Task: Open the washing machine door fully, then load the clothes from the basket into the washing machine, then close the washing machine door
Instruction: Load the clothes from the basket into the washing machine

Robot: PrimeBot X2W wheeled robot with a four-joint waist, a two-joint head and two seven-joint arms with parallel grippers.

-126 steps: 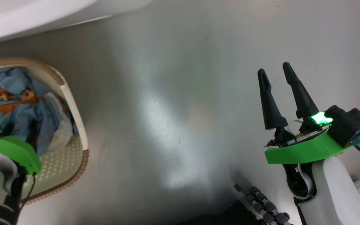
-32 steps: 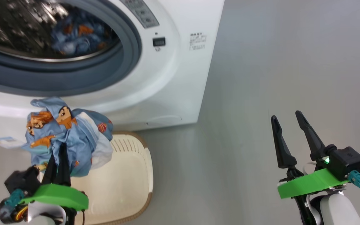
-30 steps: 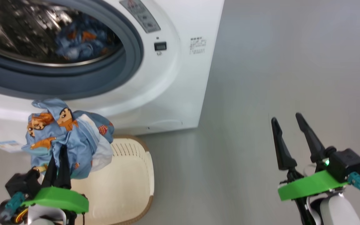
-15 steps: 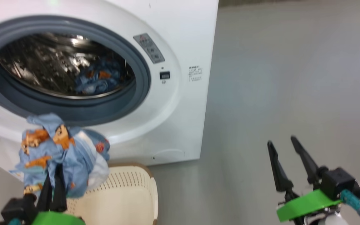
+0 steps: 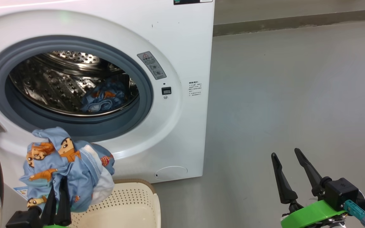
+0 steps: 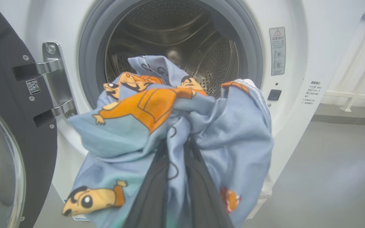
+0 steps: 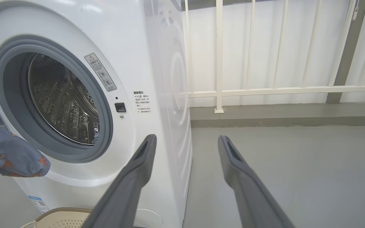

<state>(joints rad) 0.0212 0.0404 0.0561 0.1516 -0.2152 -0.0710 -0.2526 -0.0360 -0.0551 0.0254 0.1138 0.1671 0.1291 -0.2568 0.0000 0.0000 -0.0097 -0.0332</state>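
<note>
One washing machine point(image 5: 185, 47), one basket point(image 5: 131, 202), two clothes bundles point(image 5: 68, 164) point(image 5: 105, 96), two pincers point(image 5: 57, 190) point(image 5: 284, 152).

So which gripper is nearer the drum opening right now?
Left. The left gripper, shut on the clothes, is just below and in front of the drum opening; the right gripper is open, well off to its right over the floor.

A: Is there a way into the drum point(image 5: 59, 82) of the washing machine point(image 5: 188, 41)?
B: Yes. The washing machine door point(image 6: 43, 152) stands swung wide at its left, so the gasket point(image 5: 144, 95) ring gapes.
A: Anything in the way?
B: The clothes point(image 5: 68, 167) hang before its lower left, above the basket point(image 5: 131, 202) at its foot; another garment point(image 5: 105, 96) lies low inside. Right of it, bare floor point(image 5: 280, 95).
</note>
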